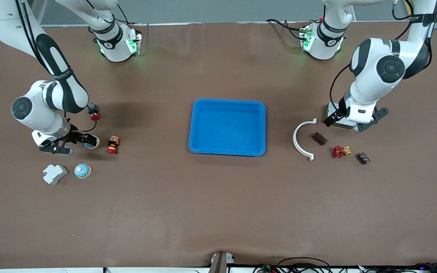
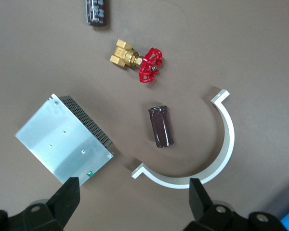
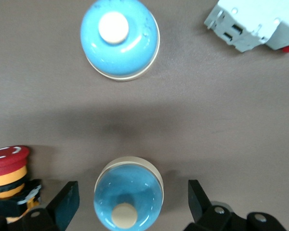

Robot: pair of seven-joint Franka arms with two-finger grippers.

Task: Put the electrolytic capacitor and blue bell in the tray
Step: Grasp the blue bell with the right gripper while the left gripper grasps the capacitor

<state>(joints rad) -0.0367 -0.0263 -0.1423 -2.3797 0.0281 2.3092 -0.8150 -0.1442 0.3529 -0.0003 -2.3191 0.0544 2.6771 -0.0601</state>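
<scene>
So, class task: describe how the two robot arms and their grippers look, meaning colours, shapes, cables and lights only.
Both arms are glossy white with black joint bands and round black joint caps. The bases glow green, and black cables trail along the links. The left gripper and right gripper each have two black fingers with angular tips, mounted on black brackets with round bolt holes.

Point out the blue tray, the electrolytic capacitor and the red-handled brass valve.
blue tray [image 1: 227,127]: front view, its bare floor.
electrolytic capacitor [image 2: 161,126]: left wrist view, middle of its dark body.
brass valve [image 2: 150,65]: left wrist view, its red handwheel.
</scene>
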